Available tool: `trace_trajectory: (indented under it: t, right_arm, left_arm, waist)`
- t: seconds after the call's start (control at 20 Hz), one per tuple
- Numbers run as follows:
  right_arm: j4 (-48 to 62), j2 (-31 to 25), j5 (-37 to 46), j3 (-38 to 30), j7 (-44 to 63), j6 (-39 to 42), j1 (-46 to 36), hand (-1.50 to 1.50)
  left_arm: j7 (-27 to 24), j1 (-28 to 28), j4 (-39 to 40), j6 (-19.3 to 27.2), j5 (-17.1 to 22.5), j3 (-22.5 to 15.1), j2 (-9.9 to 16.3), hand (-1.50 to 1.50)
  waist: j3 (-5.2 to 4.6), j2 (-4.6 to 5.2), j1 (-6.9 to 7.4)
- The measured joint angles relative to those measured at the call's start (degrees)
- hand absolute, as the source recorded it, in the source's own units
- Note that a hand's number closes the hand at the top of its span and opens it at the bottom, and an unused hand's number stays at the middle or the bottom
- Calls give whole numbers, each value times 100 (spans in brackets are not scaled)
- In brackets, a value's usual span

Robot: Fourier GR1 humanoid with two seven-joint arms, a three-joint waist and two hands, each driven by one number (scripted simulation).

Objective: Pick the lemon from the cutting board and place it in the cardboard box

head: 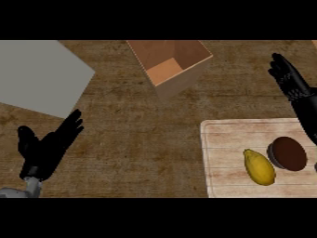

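Note:
A yellow lemon (259, 167) lies on the pale wooden cutting board (229, 139) at the lower right. An open cardboard box (170, 64) stands at the top centre of the counter, tilted in view. My right hand (287, 76) is raised above the board's far edge, to the right of the box, fingers straight and holding nothing; its forearm runs down the right edge. My left hand (48, 146) rests open at the lower left, fingers up, far from both lemon and box.
A dark brown round object (287, 153) sits on the board just right of the lemon. A grey flat sheet (30, 74) covers the upper left of the wooden counter (140, 139).

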Motion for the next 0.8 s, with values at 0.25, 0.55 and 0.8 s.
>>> trace_trajectory:
  t: [0.25,0.55,0.8]
  right_arm:
    - [64,502,-599,-112,-488,268,-224,-150]
    - [488,565,202,-281,-947,-423,170,-150]
    - [816,922,32,-576,-1900,-326,703,-150]
  left_arm:
    - [-347,-112,13,537,-683,146,165,0]
    - [-626,-144,-79,1134,-1308,233,270,0]
    - [-549,14,-377,1364,-1656,249,190,0]
  waist:
    - [-74,-119,-27]
    - [-111,-164,-110]
    - [-113,-170,-128]
